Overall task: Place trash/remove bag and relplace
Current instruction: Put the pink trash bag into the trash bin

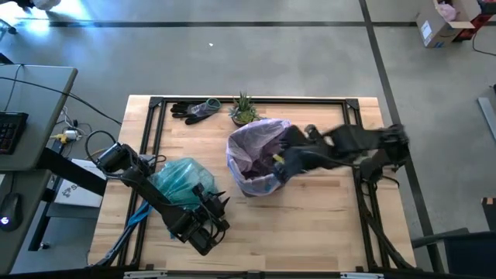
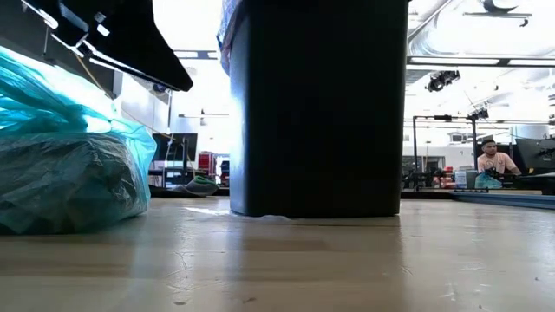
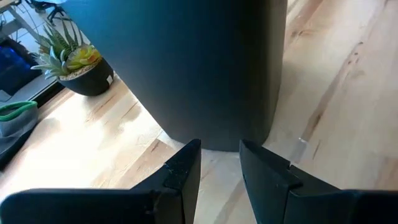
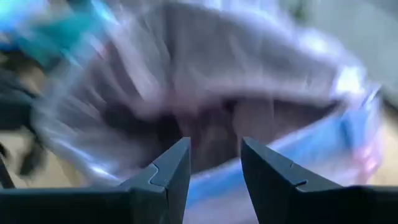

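Left gripper [image 1: 219, 211]: arm stretched low along the tabletop's [image 1: 325, 217] left front area, wrist angled toward the bin [image 3: 205, 68]; fingers [image 3: 186, 171] parted by a narrow gap, nothing between them.

Right gripper [image 1: 280, 164]: arm reaching in from the right edge, wrist over the mouth of the bin; fingers [image 4: 171, 171] a little apart, nothing visibly held; view blurred.

Bag [image 1: 183, 181]: teal, wrinkled, bunched full, lying near the left edge beside the left arm, blue tie trailing toward the front edge.

Bin: dark, upright at the tabletop's centre, lined with a pale pink bag [image 1: 252, 143] folded over the rim.

Trash: contents of the bin cannot be told.

Plant [image 1: 244, 110], dark gloves [image 1: 194, 110]: at the far edge.

Room: grey floor, a desk with keyboard [image 1: 9, 132] left, a seated person [image 2: 494, 160] far off.
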Controlling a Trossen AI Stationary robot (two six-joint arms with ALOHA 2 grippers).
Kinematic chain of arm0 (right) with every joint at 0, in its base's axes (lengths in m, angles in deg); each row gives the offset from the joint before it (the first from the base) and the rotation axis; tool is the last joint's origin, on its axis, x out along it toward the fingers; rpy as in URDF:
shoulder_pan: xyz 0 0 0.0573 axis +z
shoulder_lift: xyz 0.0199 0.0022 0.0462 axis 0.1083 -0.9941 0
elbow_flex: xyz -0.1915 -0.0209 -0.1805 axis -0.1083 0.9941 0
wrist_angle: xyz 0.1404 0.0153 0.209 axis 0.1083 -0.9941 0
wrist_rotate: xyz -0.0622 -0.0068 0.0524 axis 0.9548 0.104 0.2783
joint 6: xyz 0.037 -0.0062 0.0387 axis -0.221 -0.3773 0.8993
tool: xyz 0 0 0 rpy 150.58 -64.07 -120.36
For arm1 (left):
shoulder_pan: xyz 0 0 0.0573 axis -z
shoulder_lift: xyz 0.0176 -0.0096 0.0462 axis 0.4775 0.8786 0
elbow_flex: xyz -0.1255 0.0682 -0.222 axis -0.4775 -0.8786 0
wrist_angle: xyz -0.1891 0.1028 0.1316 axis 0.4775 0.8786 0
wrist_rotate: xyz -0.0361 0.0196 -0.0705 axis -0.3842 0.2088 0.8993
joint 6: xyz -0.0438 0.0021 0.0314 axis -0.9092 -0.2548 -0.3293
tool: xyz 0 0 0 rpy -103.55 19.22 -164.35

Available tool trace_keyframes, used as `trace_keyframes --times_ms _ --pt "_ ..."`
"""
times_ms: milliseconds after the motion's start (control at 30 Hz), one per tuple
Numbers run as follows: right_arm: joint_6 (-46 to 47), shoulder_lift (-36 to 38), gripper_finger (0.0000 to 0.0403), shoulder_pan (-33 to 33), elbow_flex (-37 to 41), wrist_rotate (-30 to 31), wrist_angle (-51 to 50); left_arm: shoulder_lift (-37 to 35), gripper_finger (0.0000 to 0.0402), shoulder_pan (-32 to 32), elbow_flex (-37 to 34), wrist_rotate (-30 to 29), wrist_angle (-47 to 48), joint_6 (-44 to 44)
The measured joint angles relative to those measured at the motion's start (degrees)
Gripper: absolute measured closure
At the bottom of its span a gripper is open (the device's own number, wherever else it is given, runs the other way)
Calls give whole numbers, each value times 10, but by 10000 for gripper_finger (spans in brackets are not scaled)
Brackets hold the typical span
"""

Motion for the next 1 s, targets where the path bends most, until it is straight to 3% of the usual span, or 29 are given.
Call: trace_keyframes --times_ms 133,233,567,700,833,1000 --pt "9 -52 275 -59 -38 -131 -67 7 305 10 0 -2 0 0" --pt "-5 -72 275 -80 -38 -178 -67 13 305 13 0 -2 -1 -1" --pt "-163 -79 275 -82 -59 -189 -64 16 305 26 0 -8 -4 3" --pt "-300 -72 275 -71 -104 -225 -61 16 305 25 0 -8 -4 10" --pt "-440 -34 275 -65 -86 -241 -34 16 305 25 0 -9 -5 10" --pt "-467 -12 275 -86 -101 -270 -46 16 305 26 0 3 -9 1"
